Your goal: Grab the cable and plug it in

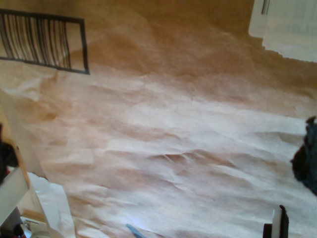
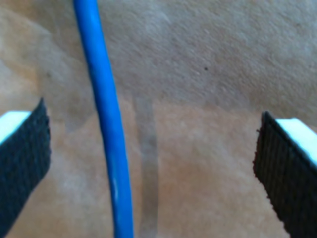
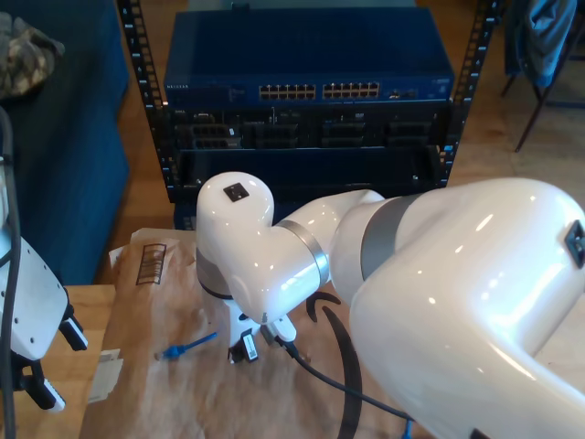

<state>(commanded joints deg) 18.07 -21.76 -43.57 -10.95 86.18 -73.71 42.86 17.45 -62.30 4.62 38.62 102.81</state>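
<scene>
1. A white robot arm (image 3: pixel 27 302) with dark-tipped fingers stands at the exterior view's left edge, beside the near left corner of the crumpled brown paper sheet (image 3: pixel 164 393) that covers the wooden table (image 3: pixel 91 306).
2. A black barcode print (image 3: pixel 151 265) marks the paper's far left corner in the exterior view; it also shows in the first wrist view (image 1: pixel 44 42).
3. My first gripper (image 1: pixel 280 225) shows one dark finger tip above the bare paper (image 1: pixel 173 148); whether its jaws are apart or together cannot be told.
4. The thin bright blue network cable (image 3: pixel 187 347) lies flat on the paper toward its left edge in the exterior view, its small plug end pointing to that edge.
5. My second gripper (image 3: pixel 245 346) hangs low, just beside the cable's end, on the big white arm that reaches in from the exterior view's right.
6. In the second wrist view, my second gripper (image 2: pixel 153 163) has its jaws wide apart, with the cable (image 2: pixel 106 124) running between the black pads (image 2: pixel 25 158), nearer one pad and touching neither.
7. A dark blue rack-mounted network switch (image 3: pixel 311 73) with rows of ports stands beyond the table's far edge.
</scene>
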